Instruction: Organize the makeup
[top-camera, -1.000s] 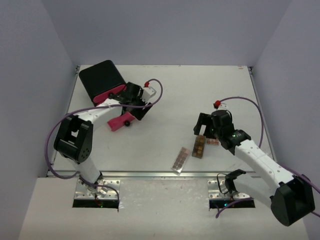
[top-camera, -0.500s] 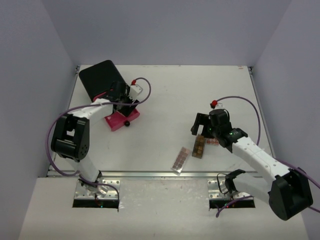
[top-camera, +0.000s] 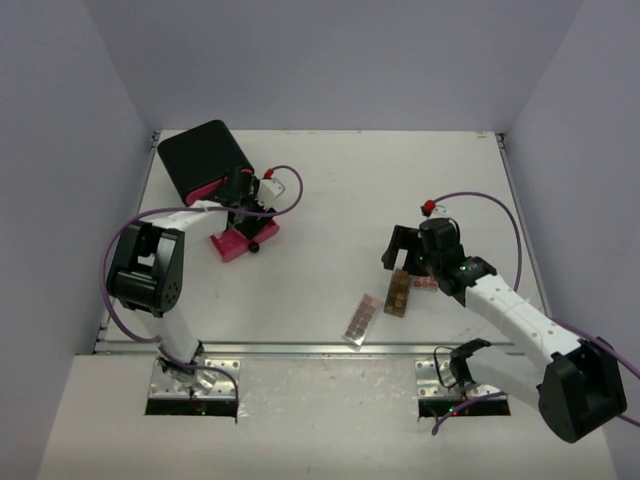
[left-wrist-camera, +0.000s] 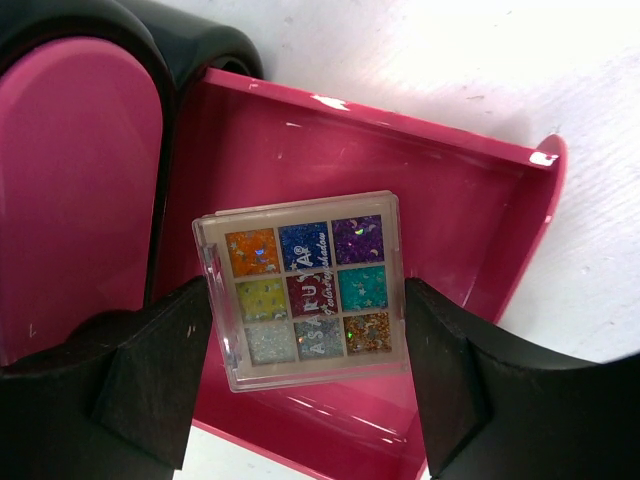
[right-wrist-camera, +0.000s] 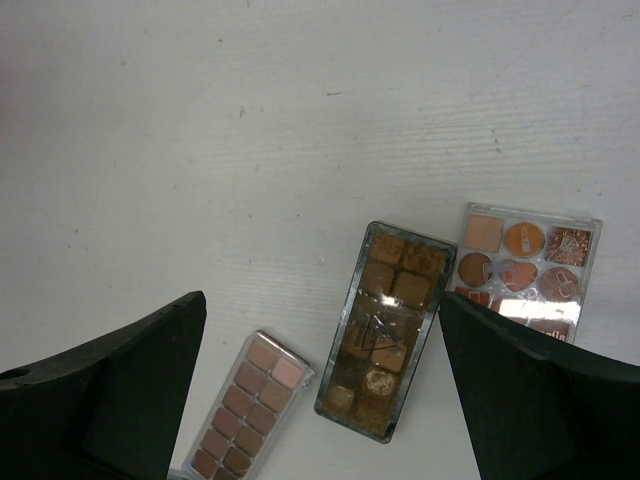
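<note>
a: what is seen from the top view?

b: the left hand (top-camera: 246, 205) is found at the upper left of the frame. it is over a pink drawer (top-camera: 236, 243) that lies on the desk (top-camera: 400, 180) near the black box (top-camera: 200, 155). the right hand (top-camera: 405, 255) is seen right of centre, above three palettes. a dark brown palette (top-camera: 399, 292) is placed there, with a lighter long palette (top-camera: 362, 318) to its lower left and a rosy palette (top-camera: 425, 284) to its right.

a: and the left wrist view?

b: a square multicolour palette (left-wrist-camera: 305, 290) is shown in the middle of the frame. it is clamped by the left hand, one jaw pressed on each side edge, and held over the inside of the pink drawer. whether the drawer floor is touched cannot be told.

a: the right wrist view?

b: the right hand's jaws are spread wide, with nothing held between them. the dark brown palette is seen tilted at lower centre. the lighter long palette is at the lower left, apart from it. the rosy palette lies at the right, just beside the dark one.
</note>
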